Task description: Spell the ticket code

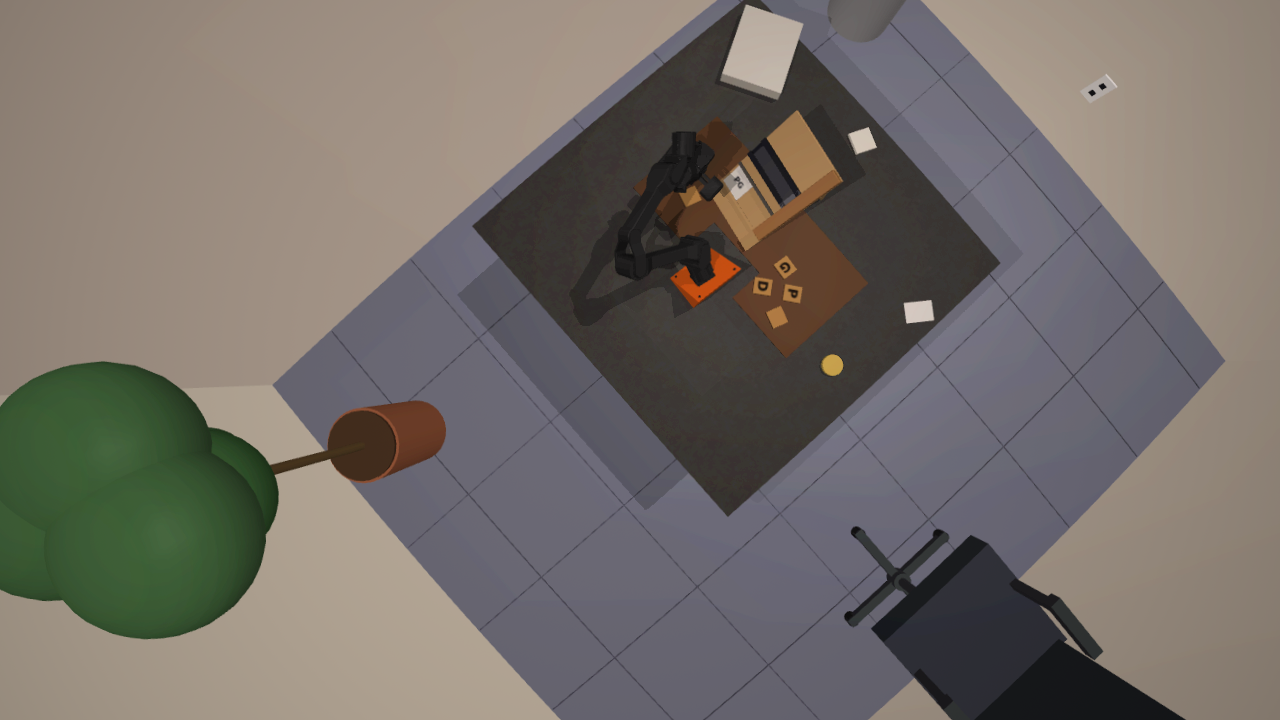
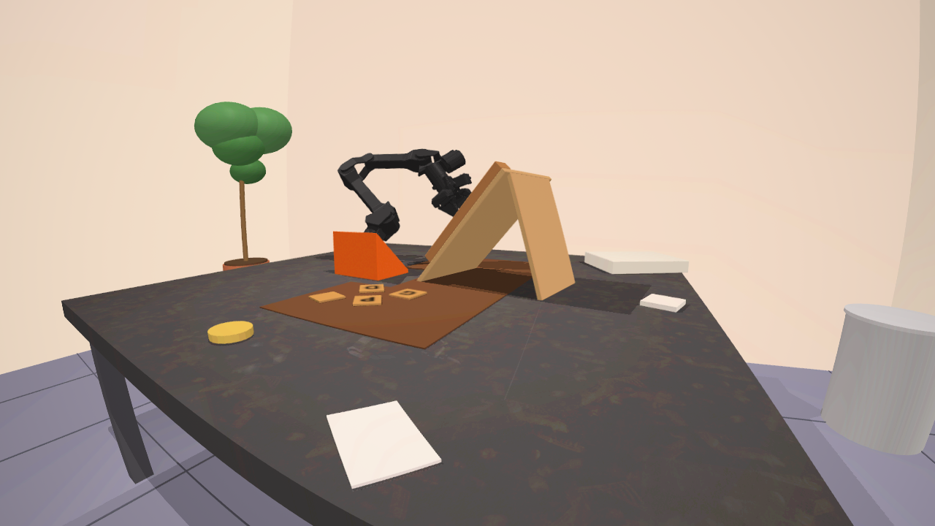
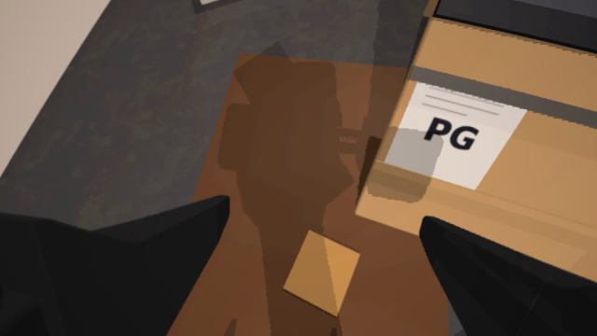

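With the white paper ticket (image 3: 459, 135) reading PG on the slanted tan wooden board (image 3: 522, 61), we judge the step in hand is reading the code, so we should next fetch the square tan letter tiles (image 1: 785, 266) lying on the brown mat (image 1: 827, 277), well apart from the board. Our black claw (image 3: 324, 219) hangs spread nearly full, grasping and touching nothing.

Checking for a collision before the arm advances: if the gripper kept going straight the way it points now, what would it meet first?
Probably the small blank tan tile lying on the brown mat, centered between the open gripper fingers. The slanted board's lower edge sits just to its right; depth is unclear.
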`<state>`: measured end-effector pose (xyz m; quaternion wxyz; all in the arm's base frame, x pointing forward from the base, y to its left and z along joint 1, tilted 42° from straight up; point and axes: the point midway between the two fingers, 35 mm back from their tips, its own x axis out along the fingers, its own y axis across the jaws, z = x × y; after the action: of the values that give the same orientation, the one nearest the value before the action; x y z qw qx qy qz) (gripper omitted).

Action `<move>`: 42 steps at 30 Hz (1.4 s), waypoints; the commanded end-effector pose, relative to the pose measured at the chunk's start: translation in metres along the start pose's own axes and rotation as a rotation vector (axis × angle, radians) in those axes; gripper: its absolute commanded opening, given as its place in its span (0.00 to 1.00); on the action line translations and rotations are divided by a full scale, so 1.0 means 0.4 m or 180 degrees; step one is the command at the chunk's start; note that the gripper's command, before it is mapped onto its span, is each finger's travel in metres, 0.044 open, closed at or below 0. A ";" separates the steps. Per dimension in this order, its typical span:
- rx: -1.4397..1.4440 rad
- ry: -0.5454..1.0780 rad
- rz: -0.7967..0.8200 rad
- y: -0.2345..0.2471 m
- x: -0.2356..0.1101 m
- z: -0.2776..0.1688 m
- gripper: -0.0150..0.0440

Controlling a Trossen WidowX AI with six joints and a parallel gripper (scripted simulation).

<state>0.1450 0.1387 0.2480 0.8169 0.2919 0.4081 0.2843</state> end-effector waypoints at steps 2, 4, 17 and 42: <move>0.0554 -0.0551 -0.0637 -0.166 -0.006 0.024 1.00; 0.0713 -0.0707 -0.0813 -0.213 -0.012 0.027 1.00; 0.0733 -0.0726 -0.0835 -0.219 -0.013 0.027 1.00; -0.3170 0.0067 -0.0930 -0.277 -0.191 0.200 1.00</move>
<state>0.1849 0.0293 0.2167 0.8958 -0.0205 0.3686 0.2475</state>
